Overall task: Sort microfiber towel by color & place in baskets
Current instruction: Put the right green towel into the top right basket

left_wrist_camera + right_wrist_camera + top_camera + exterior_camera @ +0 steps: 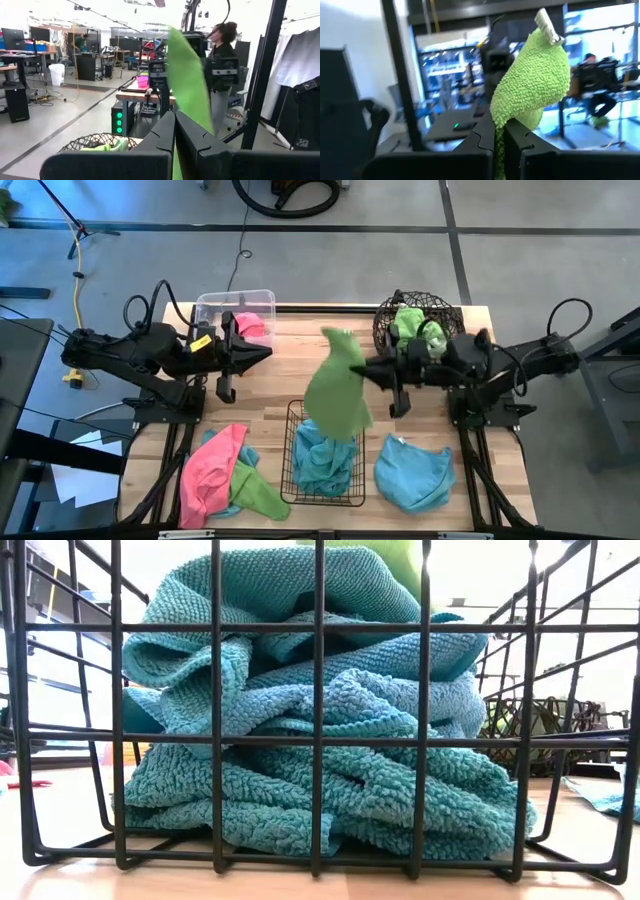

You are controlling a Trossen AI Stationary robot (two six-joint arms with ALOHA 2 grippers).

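Note:
A lime green microfiber towel (335, 385) hangs in the air over the black wire-grid basket (295, 480), with my right gripper (368, 368) shut on it. That basket holds light blue towels (320, 730). My left gripper (268, 352) is shut and empty, raised beside the clear tub (215, 305), short of the green towel. The tub holds a pink towel (250, 323). The round wire basket (385, 330) holds a green towel (408, 320). Pink (212, 470), green (255, 492) and blue (413, 472) towels lie flat on the table. My right gripper pinches the green towel's cloth (499, 131) between its two fingers, near a corner bearing a white tag (546, 22). The fingers lie about level and come from the table's right. That corner stands up above the fingers; the rest hangs slack below, clear of the table.
The three baskets stand along the far edge and the near middle of the wooden table (270, 395). Loose towels cover the near left and near right. Beyond the table a person (222, 55) stands among workbenches.

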